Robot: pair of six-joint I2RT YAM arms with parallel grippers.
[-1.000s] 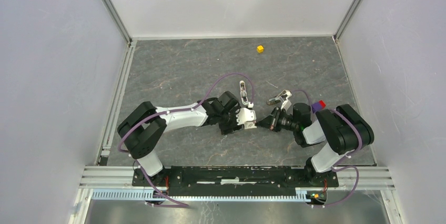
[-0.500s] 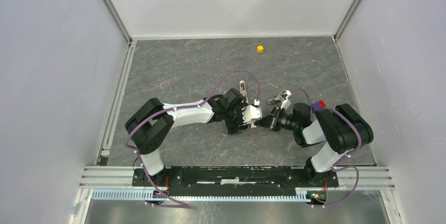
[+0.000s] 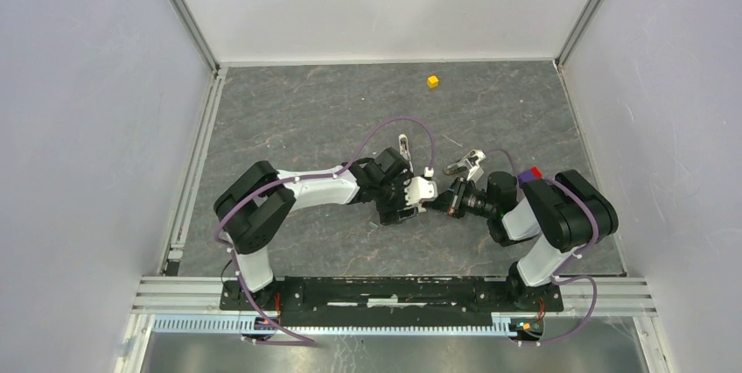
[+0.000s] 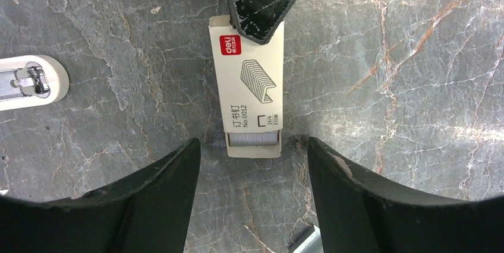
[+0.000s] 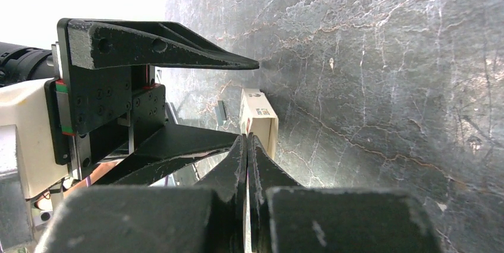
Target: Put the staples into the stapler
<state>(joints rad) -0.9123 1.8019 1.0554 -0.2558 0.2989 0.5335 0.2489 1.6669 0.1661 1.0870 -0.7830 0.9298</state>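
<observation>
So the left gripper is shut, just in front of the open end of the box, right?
Not quite: the left gripper is open, fingers spread, just in front of the open end of the box. The left wrist view shows it.

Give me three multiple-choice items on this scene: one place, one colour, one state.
1. The staple box lies:
A) with its near end between the left claw's fingers
B) on the stapler
C) against a wall
2. Its logo is:
A) blue
B) red
C) green
3. The right claw is:
A) wide open
B) gripping the stapler
C) shut
Answers: A, the box's near end sits in the open gap; B, a red patch on cream card; C, its fingers press together.
</observation>
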